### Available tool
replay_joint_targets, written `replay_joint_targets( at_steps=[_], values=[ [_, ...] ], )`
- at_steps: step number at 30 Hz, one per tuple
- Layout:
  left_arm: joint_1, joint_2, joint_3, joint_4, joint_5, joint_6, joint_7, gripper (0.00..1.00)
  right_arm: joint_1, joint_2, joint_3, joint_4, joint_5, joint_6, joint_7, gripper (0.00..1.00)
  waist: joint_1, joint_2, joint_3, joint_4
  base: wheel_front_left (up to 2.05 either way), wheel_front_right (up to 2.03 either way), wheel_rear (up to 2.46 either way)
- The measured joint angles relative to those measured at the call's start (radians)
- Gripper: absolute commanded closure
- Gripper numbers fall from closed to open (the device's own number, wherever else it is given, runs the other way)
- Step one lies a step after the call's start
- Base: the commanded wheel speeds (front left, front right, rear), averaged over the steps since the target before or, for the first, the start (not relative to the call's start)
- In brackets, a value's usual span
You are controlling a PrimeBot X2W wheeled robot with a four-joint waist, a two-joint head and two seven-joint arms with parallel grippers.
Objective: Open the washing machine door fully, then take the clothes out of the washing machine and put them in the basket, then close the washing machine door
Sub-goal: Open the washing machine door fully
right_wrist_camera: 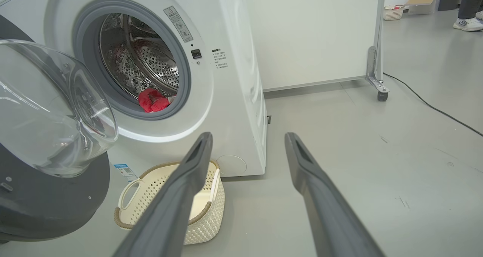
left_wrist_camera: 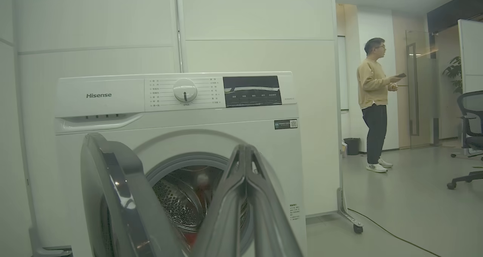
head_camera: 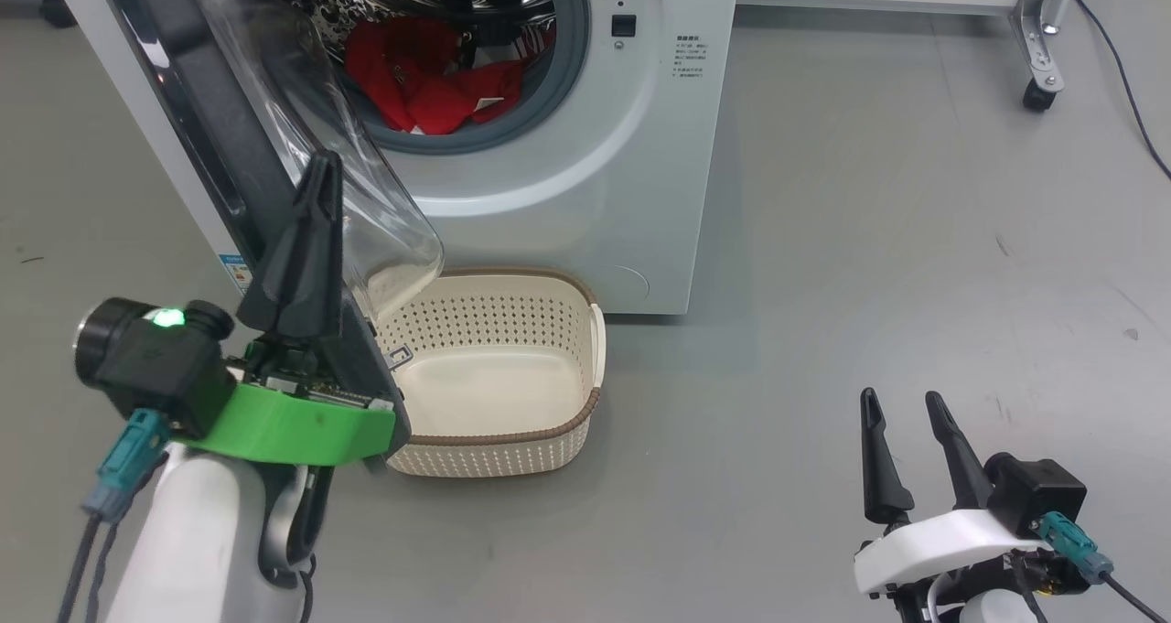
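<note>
Although clenched, holding nothing: left hand (head_camera: 322, 170), lying along the inner rim of the door (head_camera: 210, 102), just beside its glass bowl. Door standing open, next to the basket (head_camera: 512, 440) on the floor. Clothes (head_camera: 430, 83) well beyond that hand, inside the washing machine (head_camera: 631, 147) drum. Right hand (head_camera: 901, 403) released, empty, low, well apart from all.
</note>
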Motion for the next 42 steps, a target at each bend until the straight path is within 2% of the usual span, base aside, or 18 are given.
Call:
replay_joint_targets(
  at_steps=[14,22,28,42],
  values=[
    [0.099,-0.002,-0.104,0.137,-0.024,-0.003,0.134,1.00,0.000,0.010,-0.015,0.005,-0.013,0.011,0.000,0.00,0.0000,0.0000,0.012,-0.027,0.00,0.00,0.00],
    [0.106,-0.002,-0.092,0.190,-0.028,-0.002,0.166,1.00,-0.001,0.014,-0.014,0.007,-0.013,0.020,0.000,0.00,0.0000,0.0000,0.024,-0.046,0.00,0.00,0.00],
    [0.107,-0.003,-0.053,0.242,-0.028,0.036,0.174,1.00,-0.004,0.016,-0.024,0.008,-0.013,0.021,0.000,0.00,0.0000,0.0000,0.038,-0.060,0.00,0.00,0.00],
    [0.107,-0.006,-0.038,0.325,-0.029,0.056,0.174,1.00,-0.007,0.019,-0.043,0.011,-0.022,0.026,0.000,0.00,0.0000,0.0000,0.045,-0.066,0.00,0.00,0.00]
  ],
)
